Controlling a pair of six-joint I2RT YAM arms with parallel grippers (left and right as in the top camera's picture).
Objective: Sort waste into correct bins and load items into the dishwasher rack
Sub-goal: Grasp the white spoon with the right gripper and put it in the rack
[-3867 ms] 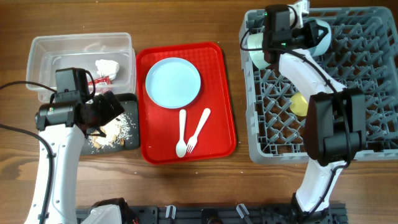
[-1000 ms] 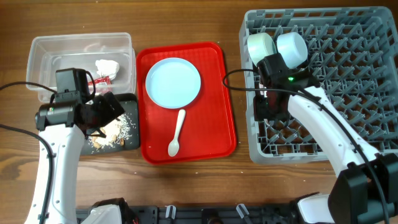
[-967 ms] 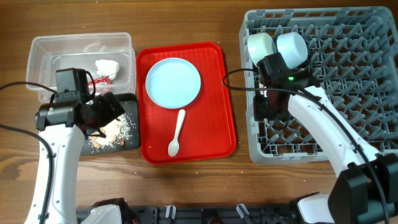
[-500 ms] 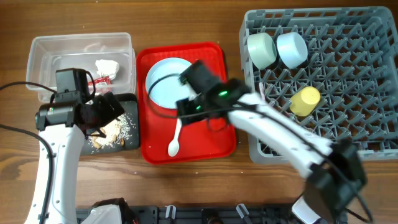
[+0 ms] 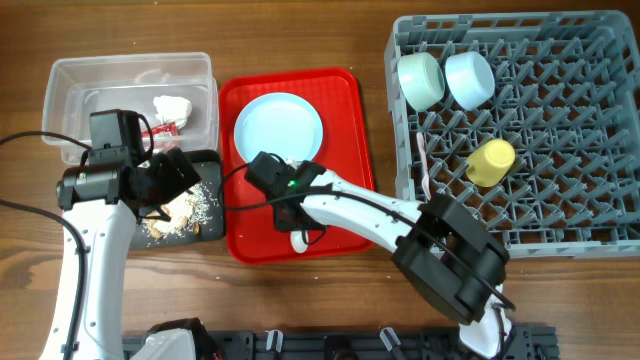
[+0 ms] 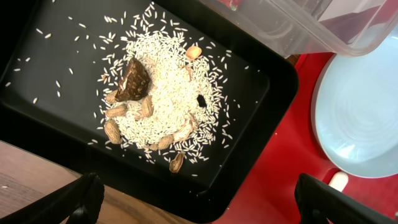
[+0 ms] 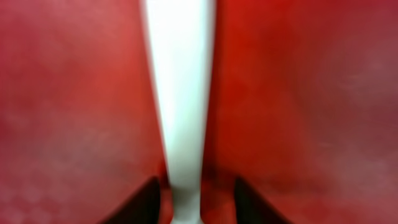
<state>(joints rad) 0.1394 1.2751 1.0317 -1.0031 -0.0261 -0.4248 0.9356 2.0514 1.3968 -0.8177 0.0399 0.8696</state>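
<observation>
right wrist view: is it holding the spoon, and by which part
Not gripped yet, it seems: the right gripper straddles the handle of the white spoon, jaws apart, red tray showing each side. Blurred picture.

Whole view blurred. Background: red tray (image 7: 311, 93), filling the frame edge to edge. On the tray, white spoon (image 7: 180, 93): handle only, running straight from the top edge to the bottom edge, slightly left of centre. At the bottom edge, right gripper (image 7: 189, 202): two dark fingertips (image 7: 146, 198), spread, one either side of the handle. Left tip just beside the handle; a strip of tray shows between handle and right tip. Contact not discernible.
</observation>
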